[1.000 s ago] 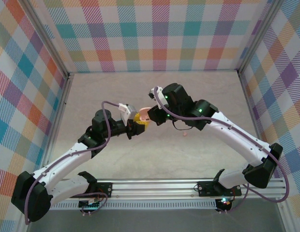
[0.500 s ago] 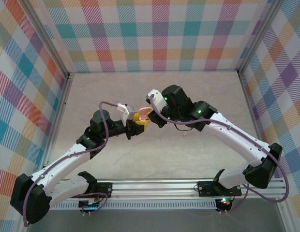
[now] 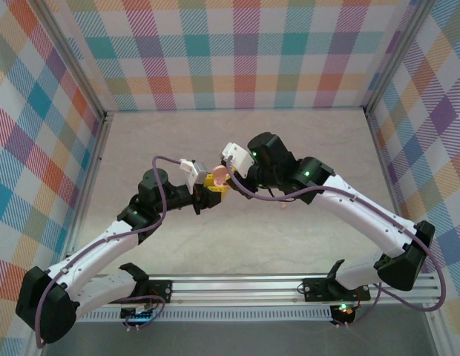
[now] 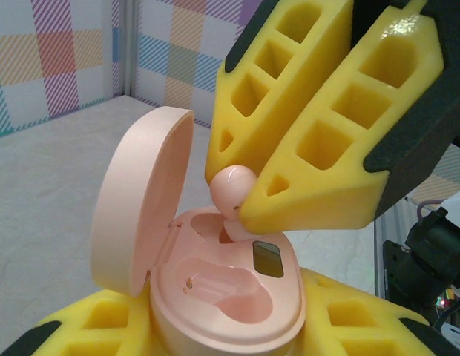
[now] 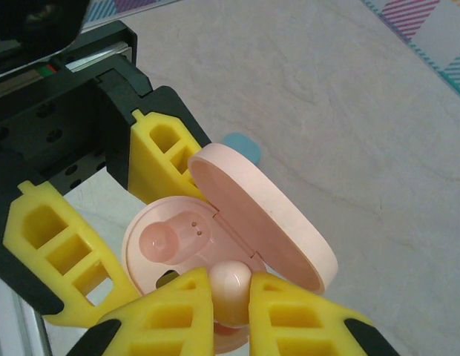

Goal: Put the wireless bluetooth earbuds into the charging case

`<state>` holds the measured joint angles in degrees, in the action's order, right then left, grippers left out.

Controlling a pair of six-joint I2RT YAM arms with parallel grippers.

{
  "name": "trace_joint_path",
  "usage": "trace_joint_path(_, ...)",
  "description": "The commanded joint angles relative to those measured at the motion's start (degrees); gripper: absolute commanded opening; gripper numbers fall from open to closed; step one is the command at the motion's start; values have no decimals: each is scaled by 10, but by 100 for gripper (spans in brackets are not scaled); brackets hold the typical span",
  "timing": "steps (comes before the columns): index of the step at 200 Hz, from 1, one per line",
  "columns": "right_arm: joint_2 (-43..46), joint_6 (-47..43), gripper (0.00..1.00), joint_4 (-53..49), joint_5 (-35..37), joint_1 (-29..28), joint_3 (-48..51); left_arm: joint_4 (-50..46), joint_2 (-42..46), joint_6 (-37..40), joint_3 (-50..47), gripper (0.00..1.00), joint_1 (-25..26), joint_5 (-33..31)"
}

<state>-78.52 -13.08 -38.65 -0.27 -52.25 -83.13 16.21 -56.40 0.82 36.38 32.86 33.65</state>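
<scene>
We have the left hand [image 3: 214,185] clamped on the open pink case [image 4: 237,304], lid [image 4: 141,208] upright; right hand [image 5: 230,288] pinches a pink earbud [image 4: 231,185] right over one socket [image 4: 206,222].

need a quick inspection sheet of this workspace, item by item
surface: pale marbled table
job's things: open pink case; pink earbud at its far socket; light blue piece on table
clutter: nothing seen
hands: left hand shut on pink case; right hand shut on pink earbud
cables: purple cable looping behind left hand
surroundings: plaid walls
</scene>
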Motion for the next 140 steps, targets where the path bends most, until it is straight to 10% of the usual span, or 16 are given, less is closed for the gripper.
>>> trace_joint_path(1, 14, -35, 14, -15, -7, -12, 6, 12, 2, -7, 6, 20, -4, 0)
trace_joint_path(140, 15, -92, 15, -5, 35, -25, 21, 13, 4, -13, 12, 20, -4, 11)
